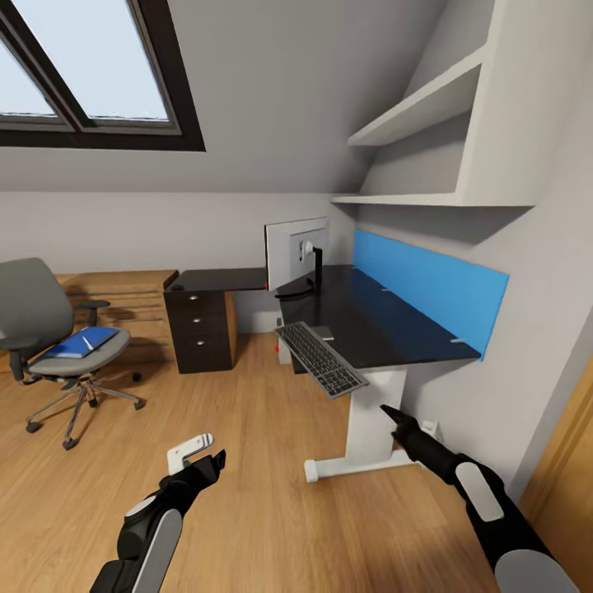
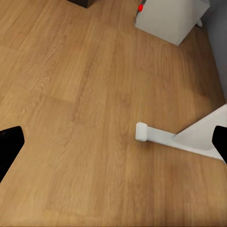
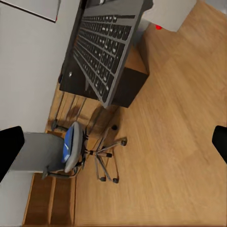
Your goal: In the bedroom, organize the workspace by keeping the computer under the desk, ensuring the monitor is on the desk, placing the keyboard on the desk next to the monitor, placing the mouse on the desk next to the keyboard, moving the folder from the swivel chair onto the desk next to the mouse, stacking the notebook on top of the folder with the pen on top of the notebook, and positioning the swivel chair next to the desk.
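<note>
The black-topped desk stands against the right wall, with the monitor at its far corner. The keyboard lies at the desk's near edge and overhangs it. Below it, the grey computer peeks out under the desk. Away to the left stands the swivel chair, carrying the blue folder with the white pen on it. My left gripper hangs open over bare floor. My right gripper, also open, is just below the keyboard. The mouse and notebook are out of view.
A dark drawer unit supports the desk's left wing, beside a light-wood chest. A blue wall panel runs behind the desk, with shelves above. The desk's white foot lies between my arms.
</note>
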You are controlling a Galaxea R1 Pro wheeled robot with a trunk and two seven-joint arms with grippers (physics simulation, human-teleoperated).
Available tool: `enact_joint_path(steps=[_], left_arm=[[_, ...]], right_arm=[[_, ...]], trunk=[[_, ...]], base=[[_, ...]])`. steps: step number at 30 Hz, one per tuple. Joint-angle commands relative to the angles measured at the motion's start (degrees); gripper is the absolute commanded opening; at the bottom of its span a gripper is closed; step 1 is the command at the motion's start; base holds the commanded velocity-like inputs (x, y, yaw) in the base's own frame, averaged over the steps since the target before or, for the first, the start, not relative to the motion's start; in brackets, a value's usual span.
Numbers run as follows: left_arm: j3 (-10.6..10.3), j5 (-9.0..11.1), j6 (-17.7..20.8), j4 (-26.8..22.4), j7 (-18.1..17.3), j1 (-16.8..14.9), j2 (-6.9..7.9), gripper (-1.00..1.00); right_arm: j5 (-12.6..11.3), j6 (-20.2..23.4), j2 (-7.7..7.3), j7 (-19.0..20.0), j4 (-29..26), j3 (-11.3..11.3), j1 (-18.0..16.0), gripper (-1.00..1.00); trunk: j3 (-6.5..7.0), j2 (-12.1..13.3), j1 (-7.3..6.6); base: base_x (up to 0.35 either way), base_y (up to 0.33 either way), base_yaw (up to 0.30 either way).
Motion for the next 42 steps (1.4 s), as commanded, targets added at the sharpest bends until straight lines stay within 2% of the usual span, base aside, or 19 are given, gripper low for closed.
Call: enact_joint_path(steps=[1, 9, 14, 42], left_arm=[[-0.14, 0.60, 0.12, -0.07, 0.54, -0.04, 0.01, 1.00], [-1.01, 0.53, 0.08, 0.07, 0.62, -0.04, -0.05, 1.00], [-1.46, 0.57, 0.09, 0.11, 0.63, -0.04, -0.06, 1.00], [-1.54, 0.61, 0.10, 0.12, 0.63, -0.04, 0.03, 1.00]], right_arm=[[-0.33, 0.42, -0.04, 0.92, 0.66, -0.19, -0.05, 1.00], [-0.48, 0.32, -1.11, 12.19, 3.52, -0.33, -0.05, 1.00], [-0.50, 0.31, -1.37, 14.39, 4.33, -0.35, -0.05, 1.00], [-0.72, 0.37, -2.04, 15.12, 4.59, -0.35, -0.05, 1.00]], trunk=[[-0.25, -0.45, 0.22], [-1.68, -3.66, 1.98], [-2.58, -5.66, 3.08], [-7.61, -16.89, 9.23]], base=[[0.000, 0.000, 0.000], [0.000, 0.000, 0.000], [0.000, 0.000, 0.000], [0.000, 0.000, 0.000]])
